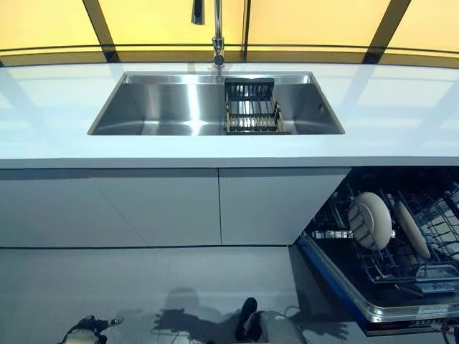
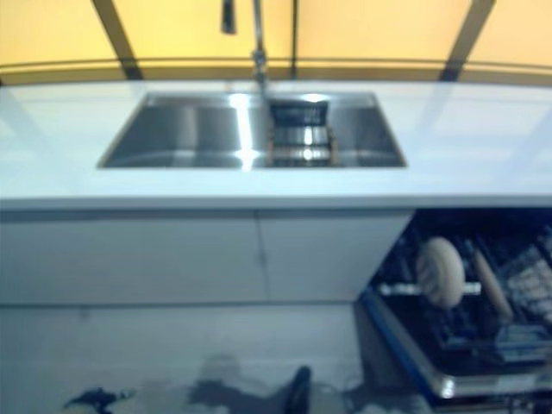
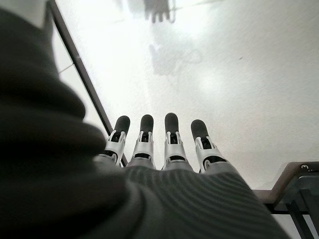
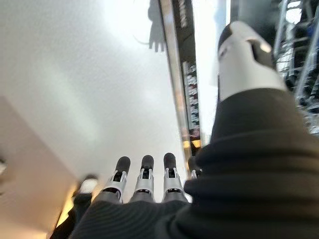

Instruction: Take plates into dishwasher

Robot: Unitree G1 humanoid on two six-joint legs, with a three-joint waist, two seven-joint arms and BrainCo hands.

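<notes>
In the left eye view, two round cream plates (image 1: pixel 370 220) stand upright on edge in the wire lower rack (image 1: pixel 401 269) of the open dishwasher (image 1: pixel 344 290), at the lower right under the white worktop (image 1: pixel 57 115). The second plate (image 1: pixel 412 229) stands just beside the first one, to its right. On the worktop itself I see no plate. In the stainless steel sink (image 1: pixel 165 107) there is only a dark wire drainer basket (image 1: pixel 252 107), and it seems to hold no plate. I judge that the loading is mostly done, or fully done; what may be left is to push the rack in and close the door. Behind the sink stand a chrome tap (image 1: pixel 217 29) and a yellow wall with dark frames. The cupboard fronts (image 1: pixel 165 208) below are plain white, the floor (image 1: pixel 143 287) is grey.

The right eye view gives the same scene.

In the left wrist view, the left hand (image 3: pixel 164 149) hangs over the pale floor with its fingers straight and side by side, holding nothing.

In the right wrist view, the right hand (image 4: pixel 144 184) is also empty, with fingers straight and the thumb apart. It hangs near the dishwasher door edge (image 4: pixel 182 74).
</notes>
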